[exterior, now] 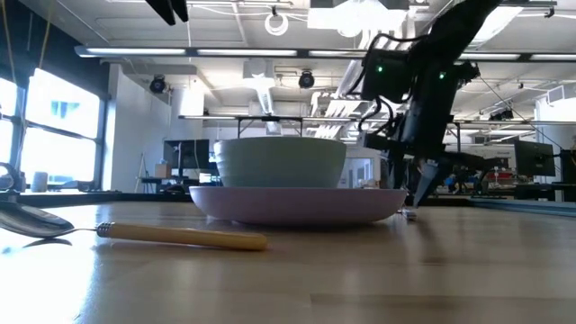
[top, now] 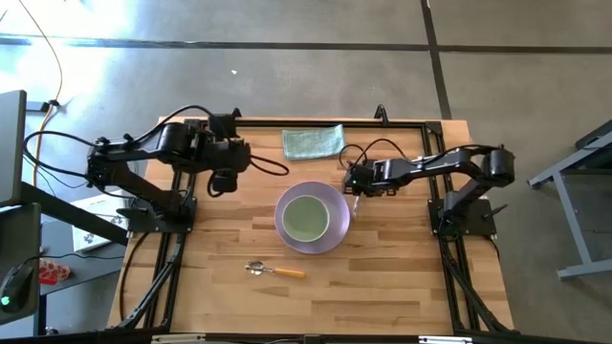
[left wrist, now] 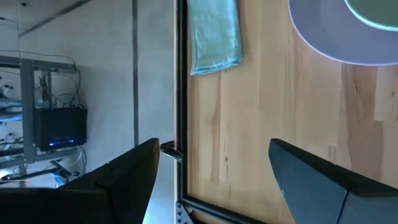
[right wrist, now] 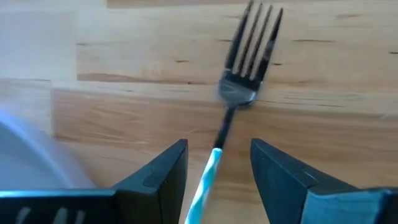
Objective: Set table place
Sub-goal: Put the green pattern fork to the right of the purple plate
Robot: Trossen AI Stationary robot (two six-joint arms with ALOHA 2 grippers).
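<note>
Trouble I see first: the right gripper (right wrist: 214, 163) is still open around the fork's thin handle with the tines on the tabletop (top: 382, 277), just beside the plate (top: 285, 227). A skewed grip could let it roll against the rim or lie crooked.

I count one tabletop, one lilac plate, one green bowl (top: 306, 216) sitting in it, one teal cloth (top: 313, 141) at the far edge, one spoon (top: 275, 270) nearer me, one fork. My left gripper (left wrist: 211, 180) hangs spread over the far-left corner, holding nothing.
</note>
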